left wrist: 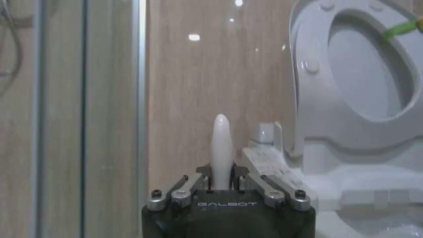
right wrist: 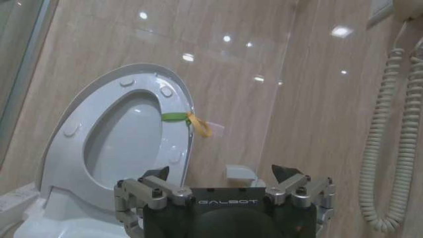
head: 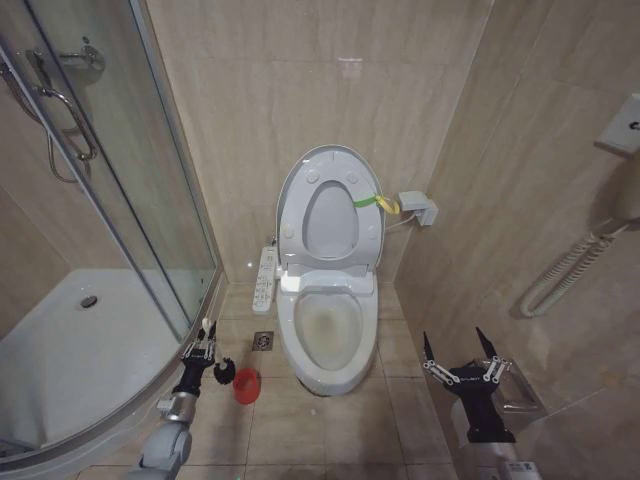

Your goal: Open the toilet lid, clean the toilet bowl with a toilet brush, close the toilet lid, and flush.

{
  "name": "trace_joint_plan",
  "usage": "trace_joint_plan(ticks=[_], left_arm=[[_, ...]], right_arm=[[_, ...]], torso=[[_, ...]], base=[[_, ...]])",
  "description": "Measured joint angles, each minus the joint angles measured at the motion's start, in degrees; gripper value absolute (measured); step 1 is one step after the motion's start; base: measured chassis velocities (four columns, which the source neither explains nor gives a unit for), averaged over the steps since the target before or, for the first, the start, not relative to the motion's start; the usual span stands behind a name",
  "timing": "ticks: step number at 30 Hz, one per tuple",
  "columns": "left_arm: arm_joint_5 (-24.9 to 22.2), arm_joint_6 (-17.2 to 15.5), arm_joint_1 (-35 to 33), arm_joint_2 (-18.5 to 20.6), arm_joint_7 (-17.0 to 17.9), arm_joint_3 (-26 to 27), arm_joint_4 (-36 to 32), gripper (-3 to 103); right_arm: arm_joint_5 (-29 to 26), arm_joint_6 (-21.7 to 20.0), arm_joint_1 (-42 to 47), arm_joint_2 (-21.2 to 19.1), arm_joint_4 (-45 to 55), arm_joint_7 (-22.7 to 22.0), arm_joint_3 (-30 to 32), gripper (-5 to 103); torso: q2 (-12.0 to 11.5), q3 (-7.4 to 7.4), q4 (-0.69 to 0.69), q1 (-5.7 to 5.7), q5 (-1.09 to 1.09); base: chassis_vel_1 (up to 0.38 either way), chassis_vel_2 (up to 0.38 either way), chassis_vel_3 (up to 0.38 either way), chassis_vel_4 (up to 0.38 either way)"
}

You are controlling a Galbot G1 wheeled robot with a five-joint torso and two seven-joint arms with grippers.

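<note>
The brush [head: 212, 352] is clamped in the left gripper [head: 200, 350], handle upright, bristle head just above the red holder [head: 246, 385]. The bowl [head: 327, 330] lies at three o'clock from that gripper (the nearer arm), its long axis running twelve to six. The lid [head: 330, 215] is raised. The right gripper [head: 463, 362] is held apart at the bowl's four o'clock.

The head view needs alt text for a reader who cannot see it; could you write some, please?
The left gripper holds the toilet brush above its red holder, left of the toilet bowl. The toilet lid stands raised, and the right gripper hangs open at the right.
</note>
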State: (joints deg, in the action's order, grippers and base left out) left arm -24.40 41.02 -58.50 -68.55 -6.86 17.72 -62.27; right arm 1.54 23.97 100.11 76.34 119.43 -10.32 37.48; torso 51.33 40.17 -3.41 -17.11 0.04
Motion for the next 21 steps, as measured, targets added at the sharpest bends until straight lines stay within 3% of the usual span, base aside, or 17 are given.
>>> trace_joint_plan(ticks=[9, 21], left_arm=[[-0.05, 0.01, 5.38, -2.01, -2.42, -2.64, 8.47, 20], [0.19, 1.29, 11.79, -4.85, -8.55, -3.15, 19.64, 20]], right_arm=[[0.00, 0.00, 0.00, 0.00, 0.00, 0.00, 0.00, 100], [0.00, 0.00, 0.00, 0.00, 0.00, 0.00, 0.00, 100]], torso=[[0.00, 0.00, 0.00, 0.00, 0.01], [0.00, 0.00, 0.00, 0.00, 0.01]], base=[[0.000, 0.000, 0.000, 0.000], [0.000, 0.000, 0.000, 0.000]])
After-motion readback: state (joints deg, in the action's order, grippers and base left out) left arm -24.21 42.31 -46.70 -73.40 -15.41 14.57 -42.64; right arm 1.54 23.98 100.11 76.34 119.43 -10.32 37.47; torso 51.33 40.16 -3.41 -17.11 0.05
